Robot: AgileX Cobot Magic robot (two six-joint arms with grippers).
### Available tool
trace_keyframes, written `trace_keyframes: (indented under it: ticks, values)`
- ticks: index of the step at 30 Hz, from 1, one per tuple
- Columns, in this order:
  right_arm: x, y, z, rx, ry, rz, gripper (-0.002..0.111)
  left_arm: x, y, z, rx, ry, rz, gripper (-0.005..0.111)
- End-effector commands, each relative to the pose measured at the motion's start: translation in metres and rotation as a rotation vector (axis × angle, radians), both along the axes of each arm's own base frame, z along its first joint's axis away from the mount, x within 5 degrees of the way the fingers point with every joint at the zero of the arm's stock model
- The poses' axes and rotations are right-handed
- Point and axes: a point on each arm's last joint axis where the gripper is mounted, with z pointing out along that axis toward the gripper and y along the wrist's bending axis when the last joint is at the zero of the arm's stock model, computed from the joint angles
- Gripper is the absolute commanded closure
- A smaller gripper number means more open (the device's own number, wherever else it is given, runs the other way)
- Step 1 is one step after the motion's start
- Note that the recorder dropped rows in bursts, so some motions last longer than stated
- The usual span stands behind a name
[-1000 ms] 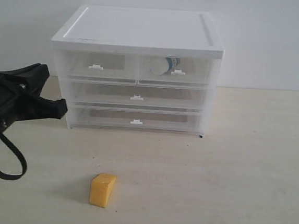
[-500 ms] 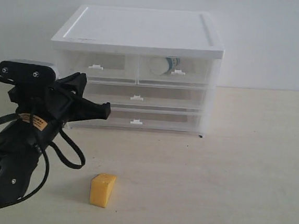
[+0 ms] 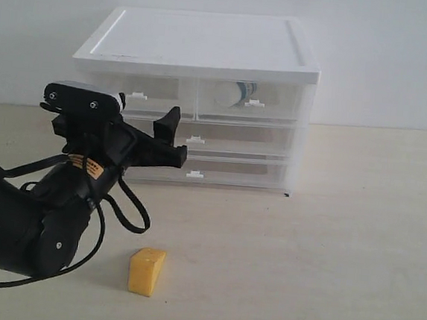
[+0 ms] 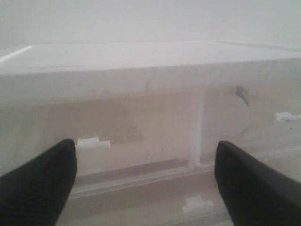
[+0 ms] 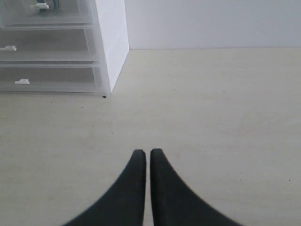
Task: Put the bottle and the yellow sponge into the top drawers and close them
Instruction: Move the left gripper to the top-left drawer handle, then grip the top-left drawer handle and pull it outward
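The exterior view faces the cabinet point(image 3: 201, 46) head-on across the bench point(image 3: 341, 238). The left wrist view looks straight at the top drawers point(image 4: 131, 122) from close by. The right wrist view, low and farther off, catches only the cabinet's corner.

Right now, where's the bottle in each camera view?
Exterior view: the bottle inside the right top drawer.
Left wrist view: only a faint blurred outline behind that drawer's front.
Right wrist view: a sliver at the picture's edge.
Shared landmark: that drawer's white handle tab.

Pale table point(image 3: 356, 240), white wall point(image 3: 387, 55)
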Motion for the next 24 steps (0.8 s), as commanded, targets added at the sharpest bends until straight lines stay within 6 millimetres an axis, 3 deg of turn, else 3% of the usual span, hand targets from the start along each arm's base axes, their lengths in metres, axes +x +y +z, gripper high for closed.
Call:
trace_keyframes:
  ticks: [1,10,24]
  values:
    - [0.0,0.0,0.001,-0.003,-0.012,-0.003,0.107,0.009,-0.001,-0.003,-0.016,-0.006,0.067,0.032]
    - [0.0,0.0,0.001,-0.003,-0.012,-0.003,0.107,0.026,-0.005,-0.023,-0.024,0.012,0.149,0.032]
    - [0.0,0.0,0.001,-0.003,-0.012,-0.003,0.107,0.04,-0.003,-0.012,0.019,-0.037,0.211,0.032]
